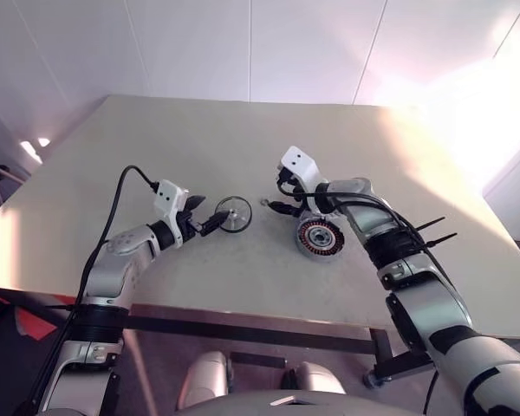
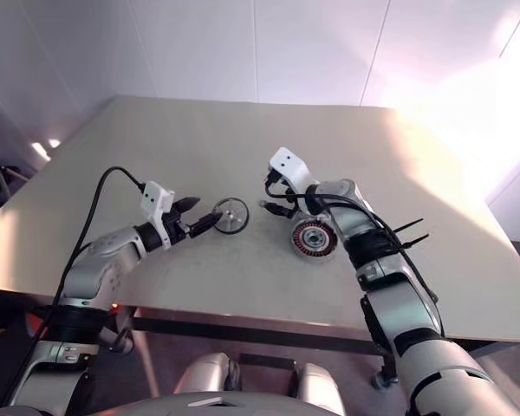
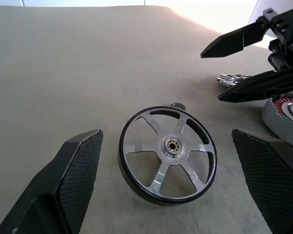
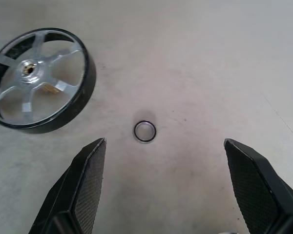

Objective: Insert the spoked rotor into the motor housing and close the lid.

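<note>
- On the table (image 1: 156, 147), the spoked rotor (image 1: 234, 214) lies flat, well apart from the motor housing (image 1: 319, 237).
- Left gripper (image 1: 210, 217): jaws spread wide, empty; rotor lies just ahead of the fingertips, between their lines, untouched.
- Right gripper (image 1: 276, 206): jaws spread, empty, hovering between rotor and housing, over a small washer (image 4: 145, 131).
- Lid (image 3: 233, 79) lies beyond the right gripper, near the housing.

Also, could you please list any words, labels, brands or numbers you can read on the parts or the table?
None can be read: the black-rimmed silver spoked rotor, the grey copper-wound motor housing, the small dark ring washer and the beige table bear no legible text.
</note>
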